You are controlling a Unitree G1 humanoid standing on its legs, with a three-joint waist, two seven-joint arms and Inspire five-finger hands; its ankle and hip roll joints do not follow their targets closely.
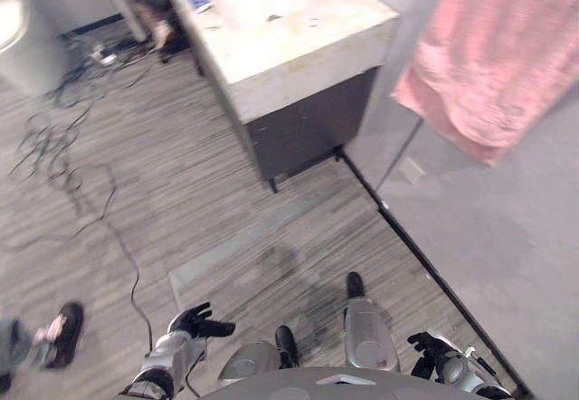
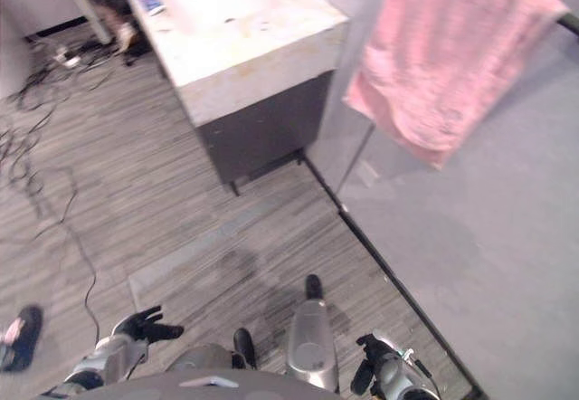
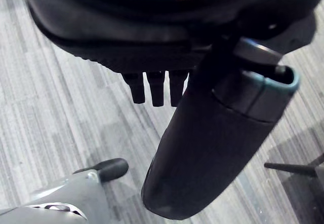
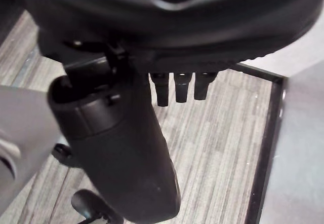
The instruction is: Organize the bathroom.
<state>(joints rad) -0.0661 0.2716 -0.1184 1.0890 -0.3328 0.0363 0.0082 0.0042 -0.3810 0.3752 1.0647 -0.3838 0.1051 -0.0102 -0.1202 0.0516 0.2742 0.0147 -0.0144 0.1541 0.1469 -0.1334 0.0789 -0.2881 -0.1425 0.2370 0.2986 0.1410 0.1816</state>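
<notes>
Hanging ahead and to the right, the pink towel (image 1: 493,52) drapes lengthwise downward, nearer the right hand (image 1: 432,350). Both it and the left hand (image 1: 194,321) hold nothing, fingers relaxed.

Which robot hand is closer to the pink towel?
The right hand. It is low at the robot's right side, more or less below the hanging pink towel. The left hand is far over on the other side.
</notes>
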